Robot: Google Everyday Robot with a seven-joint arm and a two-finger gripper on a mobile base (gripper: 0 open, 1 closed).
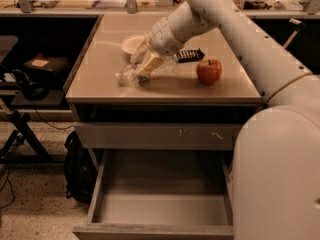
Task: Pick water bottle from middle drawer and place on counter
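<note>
My gripper (143, 69) is low over the left front part of the counter (170, 86) and is shut on the water bottle (128, 76). The clear crinkled bottle lies tilted, its free end pointing left, at or just above the counter top; I cannot tell whether it touches. The middle drawer (160, 206) is pulled out below, with nothing showing on its grey floor. Above it is a closed drawer front (160, 135) with pale scratch marks.
A red apple (209, 70) stands on the counter to the right of my gripper. A white bowl (129, 43) is partly hidden behind my wrist, and a dark flat packet (189, 55) lies beyond. A black bag (75, 169) sits on the floor left of the cabinet. A cluttered bench (100, 4) runs along the back.
</note>
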